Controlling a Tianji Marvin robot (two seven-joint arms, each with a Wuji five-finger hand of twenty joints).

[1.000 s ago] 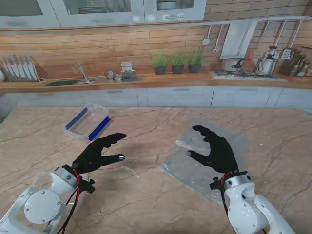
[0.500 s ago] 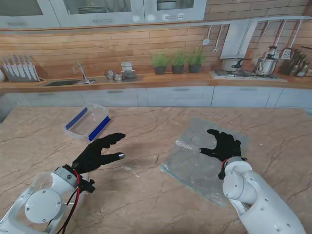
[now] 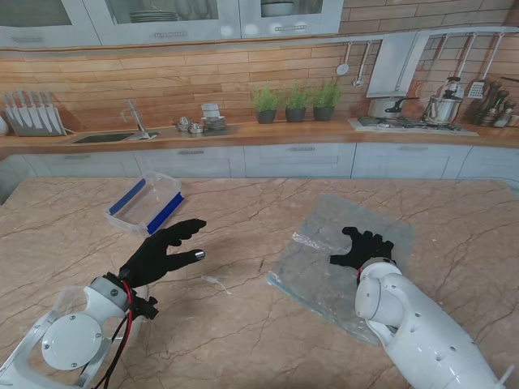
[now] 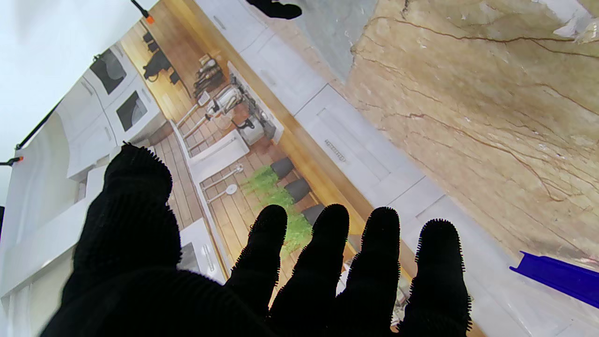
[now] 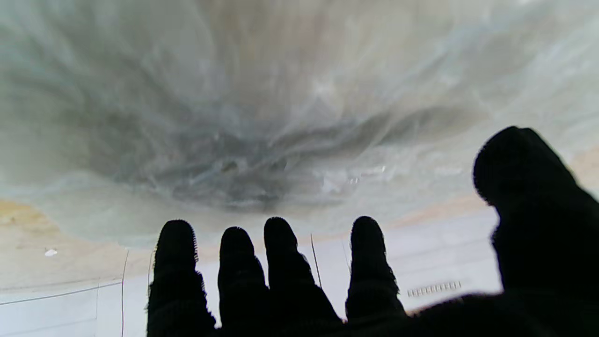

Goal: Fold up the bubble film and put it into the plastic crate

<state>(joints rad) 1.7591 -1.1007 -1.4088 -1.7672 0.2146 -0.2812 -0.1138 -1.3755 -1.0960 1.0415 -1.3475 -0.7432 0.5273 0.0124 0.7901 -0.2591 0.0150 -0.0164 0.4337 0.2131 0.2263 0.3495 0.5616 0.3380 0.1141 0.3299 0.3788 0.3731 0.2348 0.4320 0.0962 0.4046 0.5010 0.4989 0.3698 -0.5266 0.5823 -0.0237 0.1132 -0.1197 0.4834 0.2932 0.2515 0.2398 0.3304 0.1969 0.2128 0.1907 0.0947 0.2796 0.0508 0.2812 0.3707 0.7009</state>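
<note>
The clear bubble film (image 3: 324,259) lies flat on the marble table on the right, with a small raised fold at its left corner. My right hand (image 3: 363,247) hovers over the middle of the film, black-gloved fingers spread, holding nothing. In the right wrist view the film (image 5: 281,131) fills the picture, blurred, beyond the fingertips (image 5: 278,234). My left hand (image 3: 166,247) is open above bare table on the left. The plastic crate (image 3: 146,203), clear with blue rims, stands just beyond it; its blue rim (image 4: 557,276) shows in the left wrist view.
A small crumpled scrap of clear plastic (image 3: 215,282) lies on the table between the two hands. The marble table (image 3: 243,324) ends at its far edge before a kitchen counter with a sink, plants and a stove.
My right hand has moved farther from me over the film and its wrist has tilted down, so the forearm now covers more of the film's near part. The left hand barely moved.
</note>
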